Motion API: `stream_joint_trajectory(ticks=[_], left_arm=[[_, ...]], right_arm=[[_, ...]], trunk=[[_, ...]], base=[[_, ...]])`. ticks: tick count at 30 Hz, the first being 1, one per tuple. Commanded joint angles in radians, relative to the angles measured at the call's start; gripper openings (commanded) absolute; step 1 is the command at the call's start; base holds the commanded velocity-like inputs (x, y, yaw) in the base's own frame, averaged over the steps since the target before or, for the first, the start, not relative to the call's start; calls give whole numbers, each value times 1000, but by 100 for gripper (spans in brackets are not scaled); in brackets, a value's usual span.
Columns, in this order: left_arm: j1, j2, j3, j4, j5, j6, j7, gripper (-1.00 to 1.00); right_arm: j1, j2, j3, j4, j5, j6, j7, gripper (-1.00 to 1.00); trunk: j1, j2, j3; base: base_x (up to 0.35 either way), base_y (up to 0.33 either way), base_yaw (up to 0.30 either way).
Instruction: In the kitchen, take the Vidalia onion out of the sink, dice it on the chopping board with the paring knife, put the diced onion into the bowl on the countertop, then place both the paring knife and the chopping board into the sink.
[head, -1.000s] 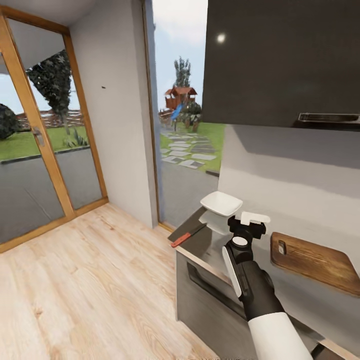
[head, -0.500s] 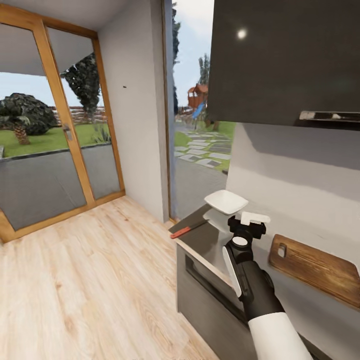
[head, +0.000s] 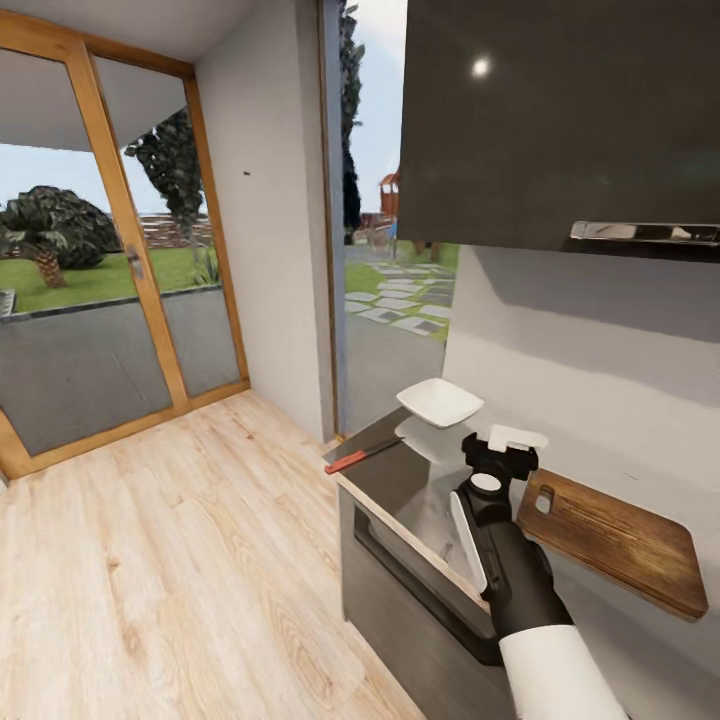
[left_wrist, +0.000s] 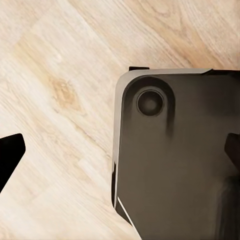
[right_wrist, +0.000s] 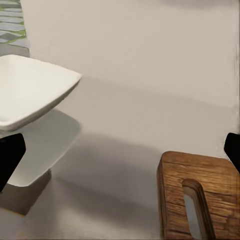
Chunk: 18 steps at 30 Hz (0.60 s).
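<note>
A right claw (head: 497, 452), its fingers spread wide and empty, is held over the grey worktop (head: 400, 480), presumably for reaching, with the chopping board (head: 610, 540) seen just beside it, the red-handled paring knife (head: 362, 452) at the worktop's end, and the white bowl (head: 439, 402) farthest back.

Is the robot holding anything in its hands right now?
No. The right hand is open over the countertop with nothing in it, between the bowl and the chopping board. The left hand is open too, empty.
</note>
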<state>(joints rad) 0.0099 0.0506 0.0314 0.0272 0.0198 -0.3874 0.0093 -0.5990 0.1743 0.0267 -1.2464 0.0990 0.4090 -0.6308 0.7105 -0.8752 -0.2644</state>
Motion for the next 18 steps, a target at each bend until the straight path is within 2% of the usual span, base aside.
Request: stream_joint_trajectory(ticks=[1, 5, 6, 18], left_arm=[[-1, 0, 2, 2, 2, -5, 0, 100], [-1, 0, 2, 2, 2, -5, 0, 100], [-1, 0, 2, 2, 2, -5, 0, 100], [-1, 0, 2, 2, 2, -5, 0, 100]], right_arm=[[0, 0, -24, 0, 9, 10, -1, 100], [-1, 0, -108, 0, 5, 12, 3, 100], [-1, 0, -118, 0, 4, 12, 3, 100], [-1, 0, -128, 2, 2, 17, 3, 100]], trunk=[[0, -1, -1], [0, -1, -1], [0, -1, -1], [0, -1, -1]], base=[[-1, -5, 1], [0, -2, 0], [0, 0, 0], [0, 0, 0]])
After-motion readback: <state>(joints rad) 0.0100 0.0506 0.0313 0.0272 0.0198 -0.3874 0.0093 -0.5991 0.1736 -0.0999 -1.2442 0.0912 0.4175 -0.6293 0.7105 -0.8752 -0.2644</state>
